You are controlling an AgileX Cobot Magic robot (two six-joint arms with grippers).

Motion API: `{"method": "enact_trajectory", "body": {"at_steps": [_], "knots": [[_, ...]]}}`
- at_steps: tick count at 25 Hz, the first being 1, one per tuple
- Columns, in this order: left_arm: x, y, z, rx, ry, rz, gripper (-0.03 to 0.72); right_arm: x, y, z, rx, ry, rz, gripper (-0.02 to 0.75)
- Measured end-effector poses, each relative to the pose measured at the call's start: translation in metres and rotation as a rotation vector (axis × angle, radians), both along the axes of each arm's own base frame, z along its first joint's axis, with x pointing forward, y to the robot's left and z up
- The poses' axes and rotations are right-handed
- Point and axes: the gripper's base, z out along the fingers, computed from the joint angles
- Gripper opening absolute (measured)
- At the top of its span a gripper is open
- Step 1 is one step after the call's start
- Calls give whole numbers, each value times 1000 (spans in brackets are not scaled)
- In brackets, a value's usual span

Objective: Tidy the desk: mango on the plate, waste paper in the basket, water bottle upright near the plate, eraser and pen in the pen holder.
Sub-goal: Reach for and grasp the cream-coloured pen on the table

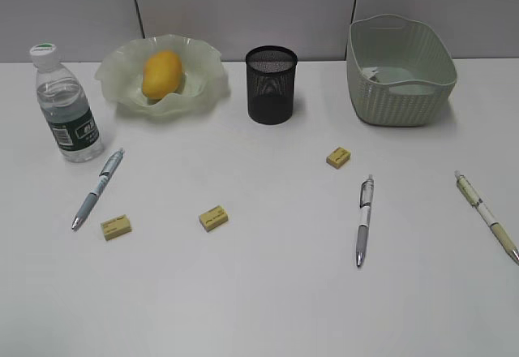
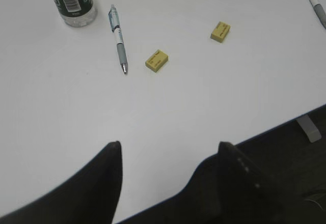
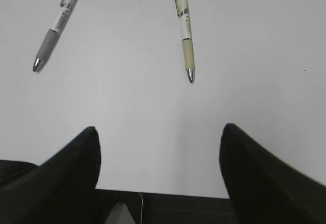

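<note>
1. Already the mango (image 1: 161, 74) sits in the plate (image 1: 122, 69), at about ten o'clock on the desk (image 1: 268, 292), so that part looks done
2. Just beside the plate, at nine o'clock, the water bottle (image 1: 66, 107) stands upright with its cap on top; I judge it placed
3. Something pale lies at the bottom of the basket (image 1: 400, 71) at two o'clock; it may be the waste paper, but I cannot tell for sure
4. At twelve o'clock the pen holder (image 1: 272, 84) stands with nothing visible sticking out, while three erasers and three pens lie loose on the desk, so these are what remains
5. Nearest my left gripper (image 2: 170, 150), whose jaws are spread and empty over the near edge of the desk, are the blue-grey pen (image 2: 117, 38) and a yellow eraser (image 2: 157, 60)
6. My right gripper (image 3: 160, 135) hangs wide apart, holding nothing, with the green-tinted pen (image 3: 185, 28) straight ahead at twelve o'clock and a grey pen (image 3: 57, 24) at ten o'clock
</note>
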Motion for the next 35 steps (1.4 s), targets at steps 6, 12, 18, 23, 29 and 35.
{"method": "enact_trajectory", "body": {"at_steps": [6,12,18,23,29,35], "knots": [[-14,2,2,-17,-85,0,443,54,10,-10,-35,176,22,571],[-20,4,2,-24,-124,-1,436,106,23,-28,-37,302,72,571],[-31,6,3,-36,-191,-1,433,134,28,-56,-72,398,137,571],[-36,7,3,-44,-218,8,431,149,18,-78,-74,428,124,571],[-36,8,3,-51,-217,23,431,163,-3,-94,-58,406,62,571],[-35,8,2,-46,-217,70,429,183,-2,-112,-64,429,67,571]]}}
